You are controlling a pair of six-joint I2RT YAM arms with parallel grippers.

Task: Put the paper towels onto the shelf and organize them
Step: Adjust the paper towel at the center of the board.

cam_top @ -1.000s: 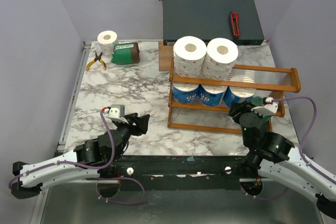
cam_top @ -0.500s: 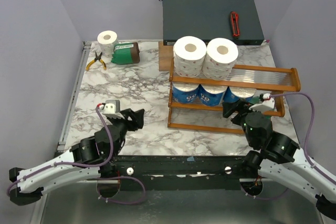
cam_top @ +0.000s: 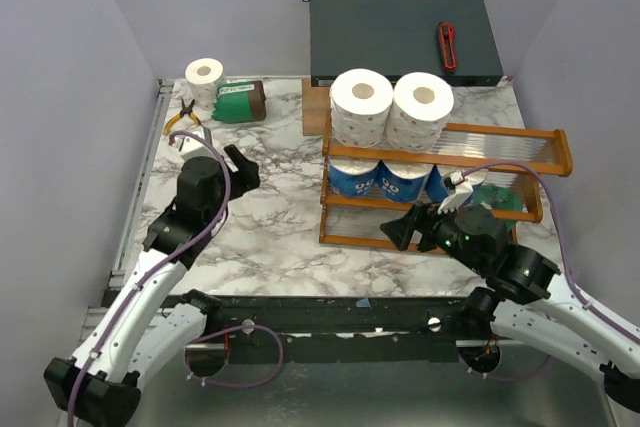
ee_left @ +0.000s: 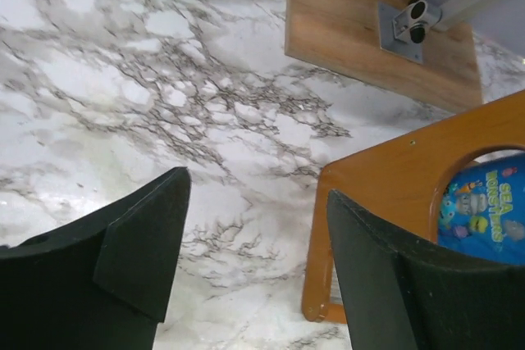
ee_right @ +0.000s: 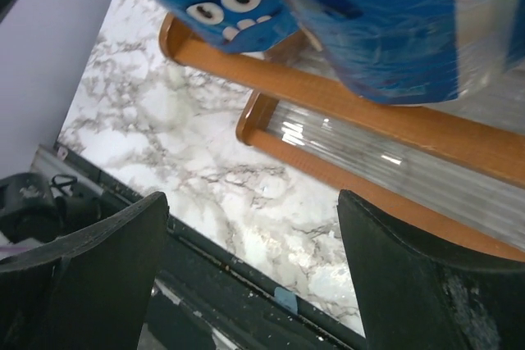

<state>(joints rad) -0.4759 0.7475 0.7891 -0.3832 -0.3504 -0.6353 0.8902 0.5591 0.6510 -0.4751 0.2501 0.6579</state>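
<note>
at the far left corner of the table (cam_top: 280, 147), a bare white roll (cam_top: 204, 75) and a green-wrapped roll (cam_top: 238, 103) wait off the shelf (cam_top: 520, 133), whose tiers already carry two white rolls (cam_top: 362, 97) and blue-wrapped rolls (cam_top: 352, 179). both the left gripper (ee_left: 256, 194) and right gripper (ee_right: 252, 202) stand open and empty. likely step: fetching; next, the left one must reach far and straddle one roll with its jaws wide.

Light was even and bright; glare streaked the shelf (ee_right: 328, 133), and the blue paper towels (ee_right: 369, 30) looked blurred
</note>
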